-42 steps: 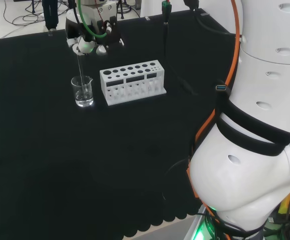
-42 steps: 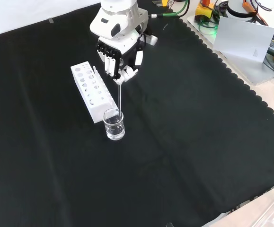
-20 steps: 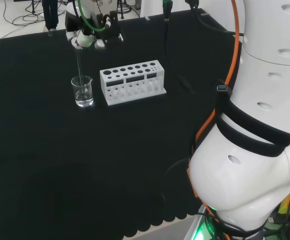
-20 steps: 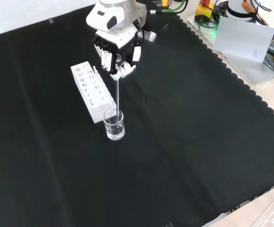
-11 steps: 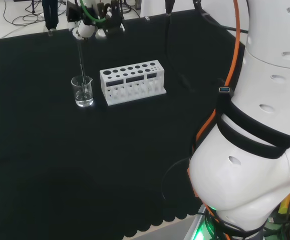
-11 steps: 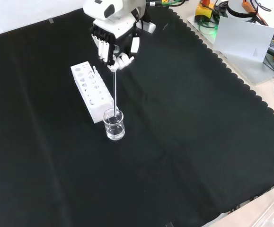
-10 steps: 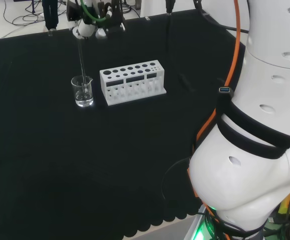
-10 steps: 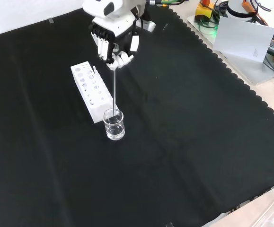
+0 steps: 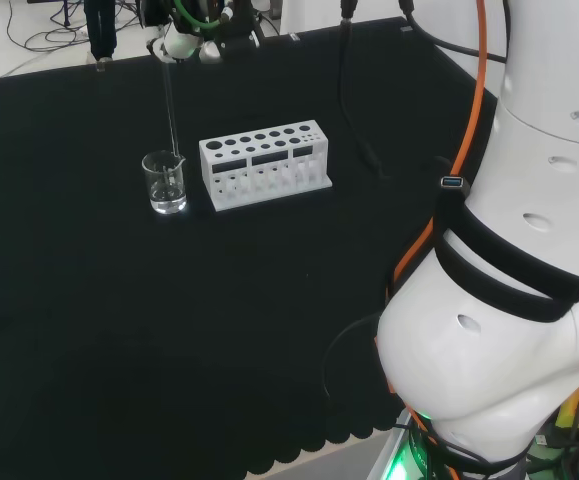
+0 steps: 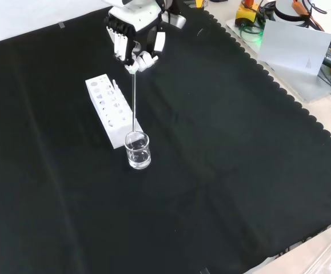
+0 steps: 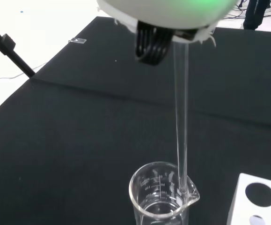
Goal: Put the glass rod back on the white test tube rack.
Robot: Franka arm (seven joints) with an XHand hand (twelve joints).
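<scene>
- The hand (image 10: 135,41) has its fingers curled round the top end of the glass rod (image 10: 134,97), pinching it so that the rod hangs upright below the palm.
- In the front view the rod's lower tip sits at the rim of the small glass beaker (image 10: 138,150); the wrist view shows the tip just at the beaker's spout, barely clear or touching the lip, I cannot tell which.
- The white test tube rack (image 10: 112,108) stands at about 10 o'clock from the beaker in the front view, just beside it; in the head view the rack (image 9: 263,162) lies at 3 o'clock from the beaker (image 9: 165,182).
- The step in hand looks like lifting the rod free of the beaker.
- To do it well, raise straight up until the tip is plainly above the rim before any sideways travel, or the rod could catch the spout and tip the beaker.
- Keep the rod vertical on the way over, then lower it slowly into the rack.
</scene>
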